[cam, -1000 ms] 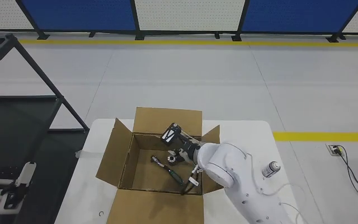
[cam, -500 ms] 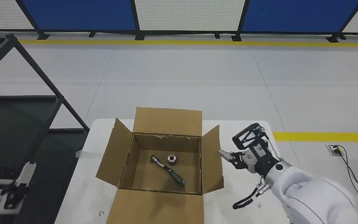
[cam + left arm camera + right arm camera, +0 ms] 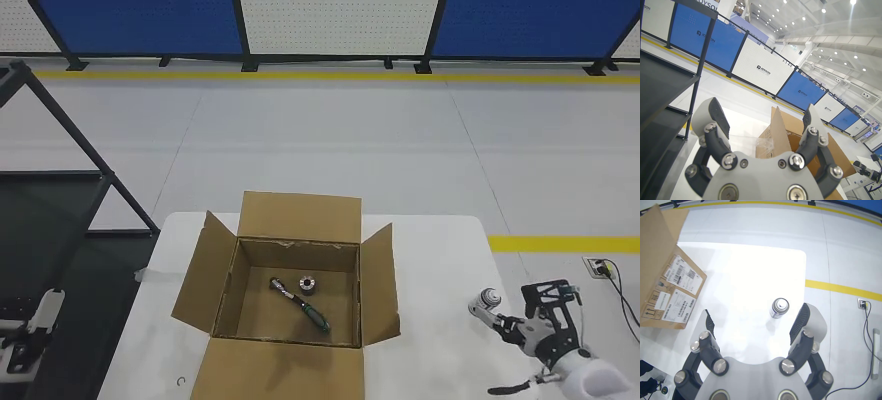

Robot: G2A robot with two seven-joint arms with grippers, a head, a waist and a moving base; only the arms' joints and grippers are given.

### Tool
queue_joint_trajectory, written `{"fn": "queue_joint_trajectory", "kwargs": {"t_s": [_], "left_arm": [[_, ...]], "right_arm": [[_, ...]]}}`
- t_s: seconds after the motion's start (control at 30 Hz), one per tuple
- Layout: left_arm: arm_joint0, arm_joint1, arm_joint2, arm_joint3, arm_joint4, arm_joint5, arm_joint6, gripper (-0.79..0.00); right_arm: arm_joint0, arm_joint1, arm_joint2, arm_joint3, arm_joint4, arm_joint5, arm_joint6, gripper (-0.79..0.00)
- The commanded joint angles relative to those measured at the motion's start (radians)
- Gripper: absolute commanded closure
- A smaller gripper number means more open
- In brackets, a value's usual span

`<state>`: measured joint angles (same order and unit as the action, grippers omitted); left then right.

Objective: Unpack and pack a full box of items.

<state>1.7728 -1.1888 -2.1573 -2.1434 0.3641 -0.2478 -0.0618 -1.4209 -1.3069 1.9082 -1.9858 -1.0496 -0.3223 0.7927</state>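
Going by the white table (image 3: 440, 265) and the open cardboard box (image 3: 300, 215) on it with its flaps splayed, I'd say we're mid-pack: one item is out and two are inside.

The right hand (image 3: 756, 311) hangs over the table at about 4 o'clock from the box. It points nearly level, with its fingers spread wide and nothing in them. The left hand (image 3: 762, 106) sits low, roughly 8 o'clock from the box as best I can judge. It's tilted up toward the hall, also spread and empty.

The spray can (image 3: 487, 300) stands upright on the table at 3 o'clock from the box, well apart from it. In the right wrist view it's below the gap between the fingers, nearer one side, and doesn't look touched.

The ratchet wrench (image 3: 300, 303) lies flat on the box floor, with a small socket-like ring (image 3: 307, 286) just beside it at 1 o'clock.

My guess for the next move is to bring the right hand's fingers around the spray can on the table. Then it grips the can.
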Motion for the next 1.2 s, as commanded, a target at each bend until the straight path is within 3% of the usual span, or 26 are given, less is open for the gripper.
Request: {"fn": "queue_joint_trajectory", "kwargs": {"t_s": [0.0,0.13,0.43,0.47,0.5,0.53,0.6,0.9,1.17], "left_arm": [[0.0,0.0,0.0,0.0,0.0,0.0,0.0,-0.785],[0.0,0.0,0.0,0.0,0.0,0.0,0.0,-0.785],[0.0,0.0,0.0,0.0,0.0,0.0,0.0,-0.785],[0.0,0.0,0.0,0.0,0.0,0.0,0.0,-0.785],[0.0,0.0,0.0,0.0,0.0,0.0,0.0,-0.785],[0.0,0.0,0.0,0.0,0.0,0.0,0.0,-0.785],[0.0,0.0,0.0,0.0,0.0,0.0,0.0,-0.785],[0.0,0.0,0.0,0.0,0.0,0.0,0.0,-0.785],[0.0,0.0,0.0,0.0,0.0,0.0,0.0,-0.785]], "right_arm": [[0.014,0.002,-0.011,0.047,-0.018,0.021,-0.016,-0.785],[0.096,0.008,-0.053,0.183,-0.076,0.066,-0.014,-0.785],[0.285,0.023,-0.109,0.517,-0.085,0.064,-0.07,-0.785],[0.3,0.024,-0.113,0.542,-0.089,0.073,-0.068,-0.727],[0.313,0.025,-0.119,0.561,-0.091,0.074,-0.069,-0.416],[0.323,0.026,-0.123,0.577,-0.09,0.072,-0.073,-0.317],[0.336,0.029,-0.127,0.598,-0.087,0.077,-0.075,0.0],[0.316,0.038,-0.148,0.558,-0.08,0.084,-0.079,0.0],[0.248,0.043,-0.177,0.307,-0.095,0.131,-0.058,0.0]]}}
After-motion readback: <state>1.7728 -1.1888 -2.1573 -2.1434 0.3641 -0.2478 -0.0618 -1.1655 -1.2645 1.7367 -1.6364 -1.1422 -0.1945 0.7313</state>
